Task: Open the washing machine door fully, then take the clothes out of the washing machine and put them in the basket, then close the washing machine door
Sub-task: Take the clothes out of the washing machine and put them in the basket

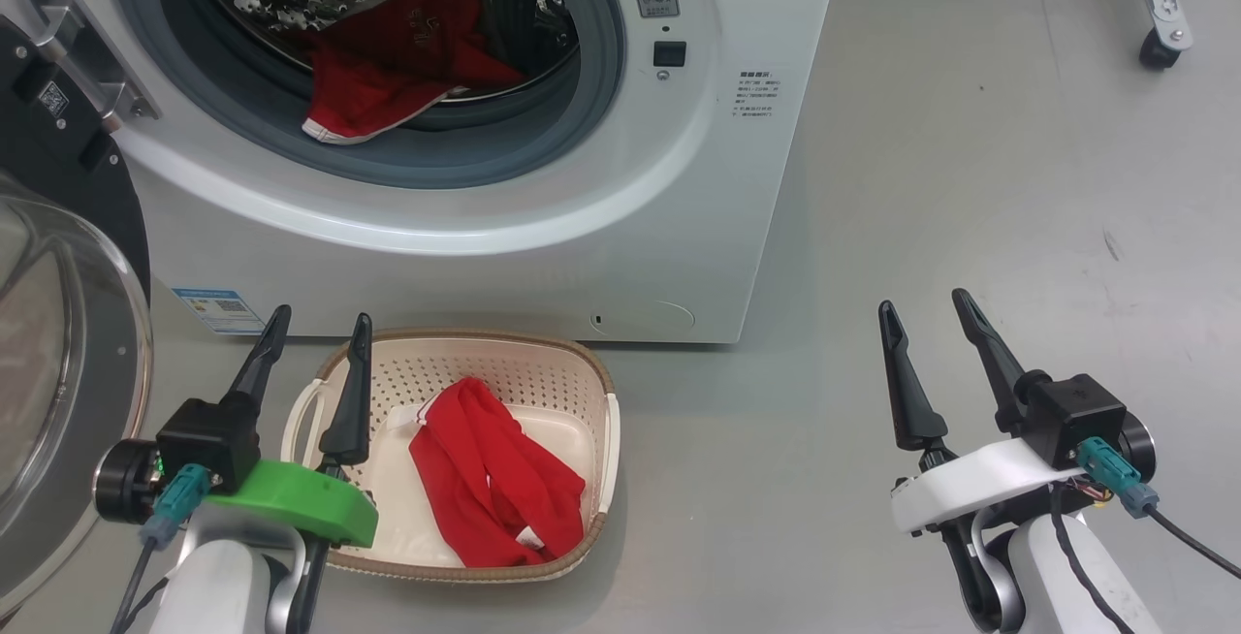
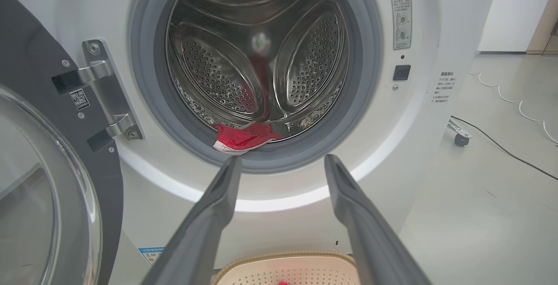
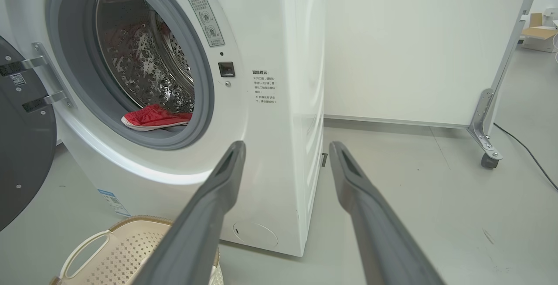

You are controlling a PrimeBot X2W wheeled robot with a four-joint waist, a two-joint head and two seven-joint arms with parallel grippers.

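Bright, even light with soft shadows; steel glints inside the washing machine (image 2: 305,58); wrist-view edges bow.

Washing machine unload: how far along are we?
Done: round black-rimmed glass door stands open; one red fabric garment lies in the cream perforated plastic basket. In hand: nothing, left pincer and right pincer both open, empty. Left: second red garment draped over the grey rubber rim of the white washing machine, then shutting the door.
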